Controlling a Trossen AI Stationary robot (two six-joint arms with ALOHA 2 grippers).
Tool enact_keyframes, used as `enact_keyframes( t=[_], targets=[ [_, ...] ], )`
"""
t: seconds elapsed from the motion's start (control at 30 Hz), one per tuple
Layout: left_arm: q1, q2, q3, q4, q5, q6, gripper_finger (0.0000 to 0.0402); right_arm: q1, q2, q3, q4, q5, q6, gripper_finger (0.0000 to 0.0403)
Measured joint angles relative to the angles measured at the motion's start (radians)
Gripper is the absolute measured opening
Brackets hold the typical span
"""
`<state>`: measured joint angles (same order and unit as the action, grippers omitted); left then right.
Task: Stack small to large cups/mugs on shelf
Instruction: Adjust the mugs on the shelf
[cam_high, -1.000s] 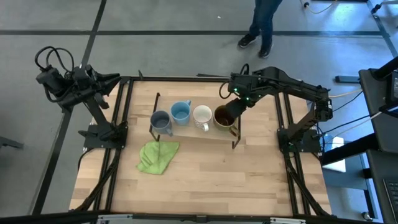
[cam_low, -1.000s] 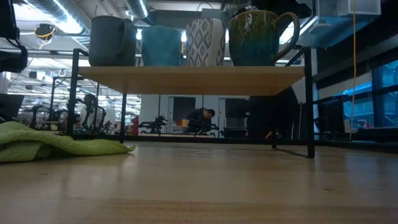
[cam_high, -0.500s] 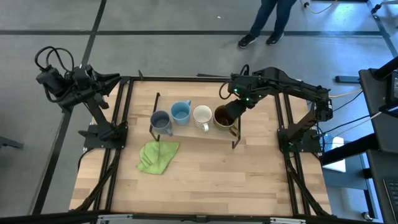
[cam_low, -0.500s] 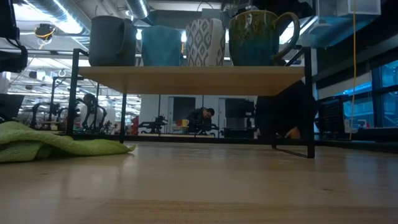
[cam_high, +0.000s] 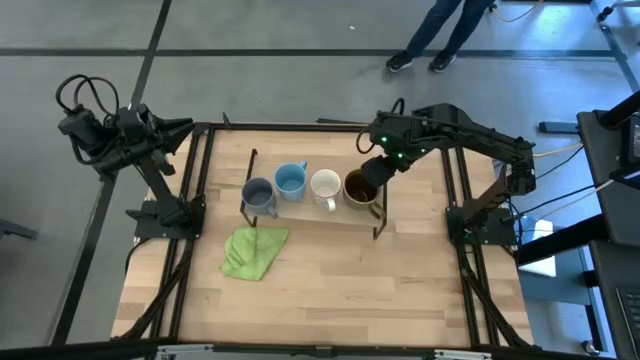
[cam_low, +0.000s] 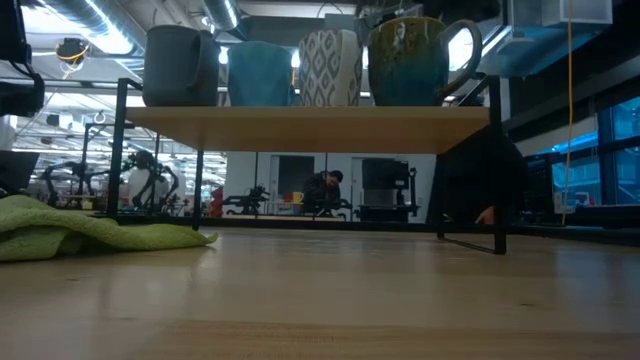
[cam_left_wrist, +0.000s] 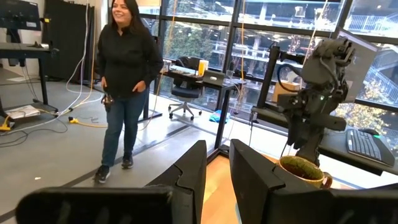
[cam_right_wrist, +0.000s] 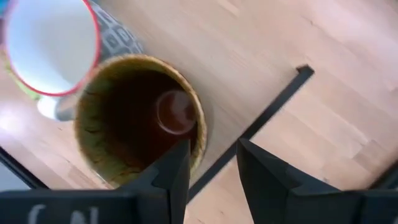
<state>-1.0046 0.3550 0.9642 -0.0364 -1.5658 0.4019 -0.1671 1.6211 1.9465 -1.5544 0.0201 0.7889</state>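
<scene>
Table (cam_high: 330, 290): carrying shelf and green cloth (cam_high: 253, 250); cloth lying just beside shelf's left end, off shelf, apparently not part of sorting.

Shelf (cam_high: 318, 215): standing mid-table, bearing four mugs in row, seemingly ordered by size.

Brown mug (cam_high: 360, 187): sitting upright at right end, largest, likely final slot.

White mug (cam_high: 325, 185), blue mug (cam_high: 290, 180), grey mug (cam_high: 258, 193): lining up leftward, close together.

Right gripper (cam_high: 372, 172): hovering just above brown mug, fingers parted, holding nothing, apparently after release.

Left gripper (cam_left_wrist: 216, 180): parking off table's left edge, fingers slightly apart, gripping nothing.

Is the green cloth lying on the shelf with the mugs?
No, the green cloth lies on the tabletop in front of the shelf.
</scene>
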Motion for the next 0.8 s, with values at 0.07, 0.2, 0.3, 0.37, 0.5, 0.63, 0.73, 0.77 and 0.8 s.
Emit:
enact_keyframes(
  t=[0.07, 0.2, 0.3, 0.37, 0.5, 0.63, 0.73, 0.77, 0.8],
  targets=[
    [0.0, 0.0, 0.0, 0.0, 0.0, 0.0, 0.0066, 0.009, 0.0, -0.012, -0.014, -0.001, 0.014, 0.0133],
    [0.0, 0.0, 0.0, 0.0, 0.0, -0.002, 0.0066, 0.016, 0.003, -0.05, -0.001, 0.001, 0.018, 0.0133],
    [0.0, 0.0, 0.0, 0.0, 0.0, -0.002, 0.0066, 0.022, 0.007, -0.072, -0.005, 0.003, 0.018, 0.0133],
    [0.0, 0.0, 0.0, 0.0, 0.0, -0.004, 0.0066, 0.022, 0.008, -0.085, 0.001, 0.004, 0.019, 0.0133],
    [0.0, 0.0, 0.0, 0.0, 0.0, -0.006, 0.0066, 0.022, 0.008, -0.108, 0.004, 0.003, 0.021, 0.0133],
    [0.0, 0.0, 0.0, 0.0, 0.0, -0.006, 0.0066, 0.023, 0.008, -0.137, 0.037, 0.003, 0.046, 0.0133],
    [0.0, 0.0, 0.0, 0.0, 0.0, -0.003, 0.0066, 0.029, 0.008, -0.137, 0.071, 0.004, 0.049, 0.0133],
    [0.0, 0.0, 0.0, 0.0, 0.0, 0.0, 0.0066, 0.029, 0.008, -0.137, 0.096, 0.003, 0.053, 0.0133],
    [0.0, 0.0, 0.0, 0.0, 0.0, 0.001, 0.0066, 0.029, 0.009, -0.134, 0.103, 0.003, 0.063, 0.0133]
  ],
)
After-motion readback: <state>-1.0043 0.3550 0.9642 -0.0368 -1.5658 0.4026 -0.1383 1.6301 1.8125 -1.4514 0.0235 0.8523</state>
